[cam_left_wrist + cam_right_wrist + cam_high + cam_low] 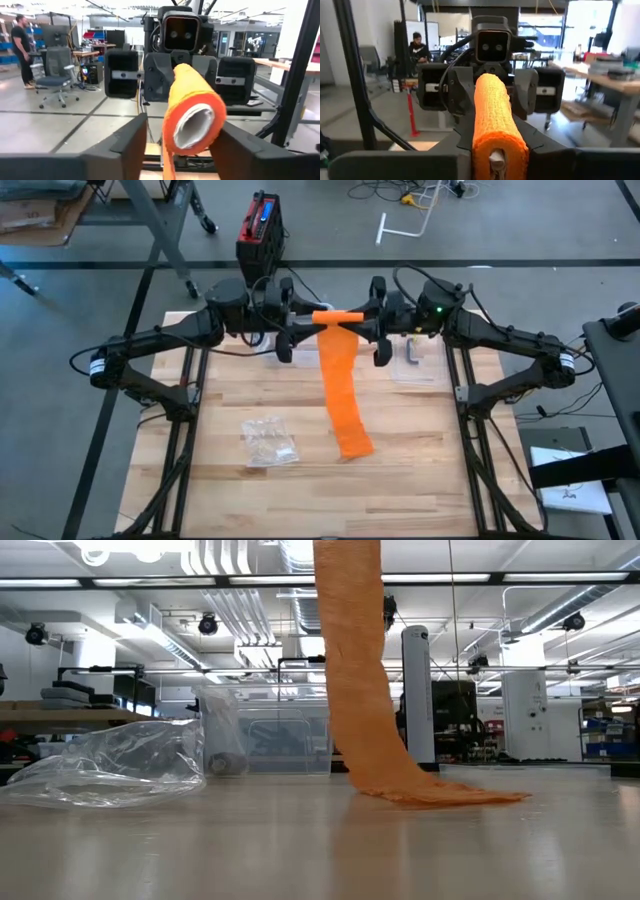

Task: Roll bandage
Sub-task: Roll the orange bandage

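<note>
An orange bandage is partly wound into a roll [337,315] that lies level, high above the table, between my two grippers. From the roll a loose strip [338,375] hangs down, and its end [440,795] lies crumpled on the wooden table [230,390]. My right gripper [499,161] is shut on the roll's right end. My left gripper [185,150] stands open around the left end, where the white core [194,126] shows; a clear gap separates the roll from one finger [127,145]. My left gripper stands with one finger [240,150] right beside the roll's left end; I cannot tell whether it touches. My right gripper pinches the roll's right end [492,145] between its two fingers, coming level from the table's right, along the roll. The roll is lifted clear and level, with the strip hanging slack below it.
A crumpled clear plastic bag [268,442] lies on the table left of the strip's end. Another clear bag with a dark item [415,355] lies under the right arm. A red and black device [260,225] stands beyond the far edge. People are in the room behind.
</note>
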Motion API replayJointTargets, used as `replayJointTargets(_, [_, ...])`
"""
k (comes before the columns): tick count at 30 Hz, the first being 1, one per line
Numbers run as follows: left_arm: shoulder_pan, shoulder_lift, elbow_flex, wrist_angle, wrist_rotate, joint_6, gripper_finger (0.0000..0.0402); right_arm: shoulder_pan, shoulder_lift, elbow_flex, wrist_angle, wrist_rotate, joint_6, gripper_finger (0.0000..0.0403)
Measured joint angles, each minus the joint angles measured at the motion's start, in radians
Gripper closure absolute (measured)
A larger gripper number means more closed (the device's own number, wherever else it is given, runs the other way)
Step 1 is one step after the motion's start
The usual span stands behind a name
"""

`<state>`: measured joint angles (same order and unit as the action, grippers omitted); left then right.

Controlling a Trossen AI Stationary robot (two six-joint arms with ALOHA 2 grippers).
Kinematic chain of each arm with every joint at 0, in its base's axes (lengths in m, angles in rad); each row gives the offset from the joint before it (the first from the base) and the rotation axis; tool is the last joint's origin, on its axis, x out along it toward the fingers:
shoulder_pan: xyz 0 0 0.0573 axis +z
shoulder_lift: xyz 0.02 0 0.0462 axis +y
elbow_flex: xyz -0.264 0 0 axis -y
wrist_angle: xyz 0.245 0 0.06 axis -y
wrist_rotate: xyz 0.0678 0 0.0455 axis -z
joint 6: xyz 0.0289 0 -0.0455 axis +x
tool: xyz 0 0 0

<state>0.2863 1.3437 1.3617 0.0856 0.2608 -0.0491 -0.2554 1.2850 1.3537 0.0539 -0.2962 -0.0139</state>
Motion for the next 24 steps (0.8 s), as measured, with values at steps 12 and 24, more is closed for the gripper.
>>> replayJointTargets(12, [0.000, 0.015, -0.001, -0.012, 0.121, -0.113, 0.0114, 0.000, -0.002, 0.000, -0.064, -0.022, -0.255, 0.0344])
replayJointTargets(24, [0.000, 0.030, -0.001, 0.043, 0.149, -0.045, 0.0137, 0.001, -0.002, -0.001, -0.085, -0.048, -0.206, 0.0347])
